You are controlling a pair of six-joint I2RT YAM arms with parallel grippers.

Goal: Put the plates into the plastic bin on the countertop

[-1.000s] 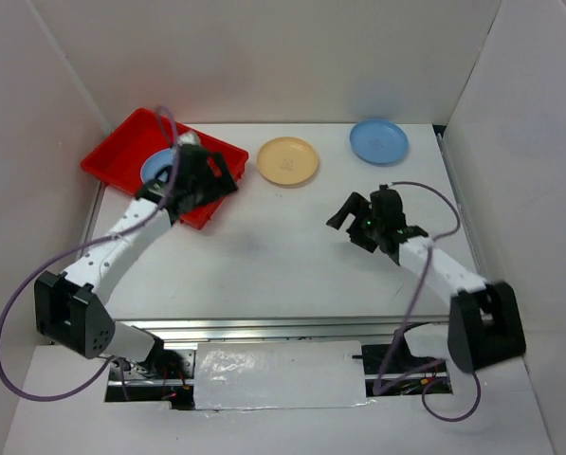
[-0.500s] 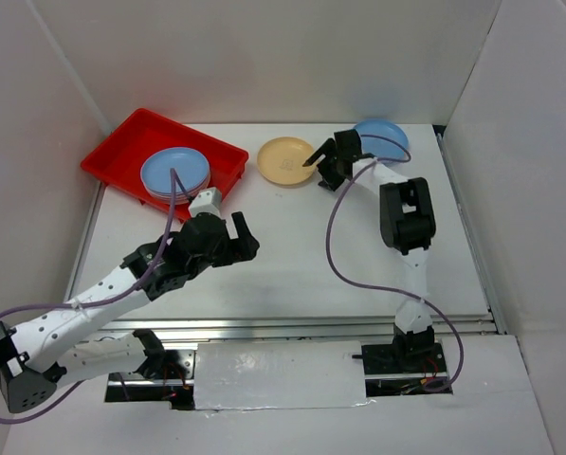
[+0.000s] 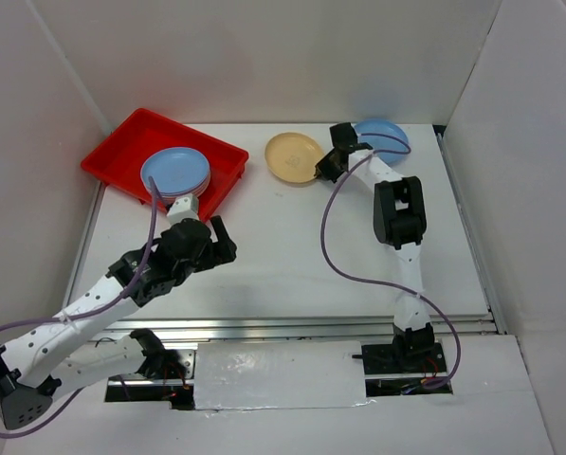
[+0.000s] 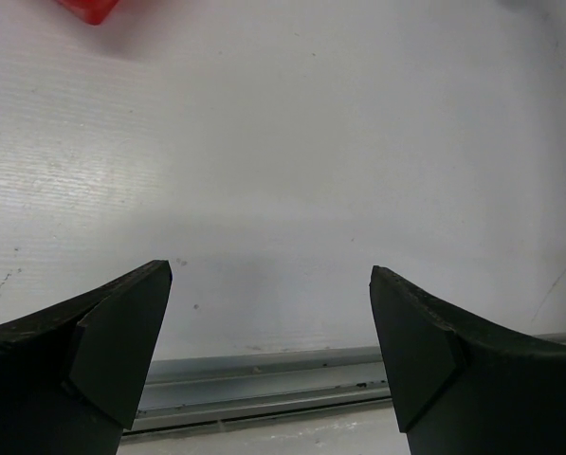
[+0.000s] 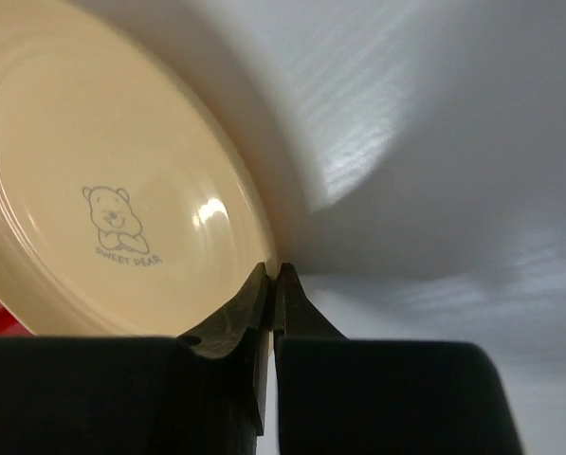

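An orange-yellow plate (image 3: 292,156) with a bear print (image 5: 112,180) lies at the back middle of the countertop (image 3: 292,256). My right gripper (image 3: 327,169) (image 5: 273,275) is shut on its right rim, one finger inside the plate and one outside. A blue plate (image 3: 175,171) tops a small stack inside the red plastic bin (image 3: 121,142) at the back left. Another blue plate (image 3: 387,133) lies at the back right, partly behind the right arm. My left gripper (image 3: 213,244) (image 4: 271,275) hangs open over bare countertop, in front of the bin and holding nothing.
A metal rail (image 3: 292,327) (image 4: 264,384) runs along the front edge of the countertop. White walls close in the left, back and right sides. A corner of the red bin (image 4: 88,8) shows at the top of the left wrist view.
The right arm reached from mid-table to the orange-yellow plate and shut on its rim. The left arm drew back from the bin toward the front, staying open.
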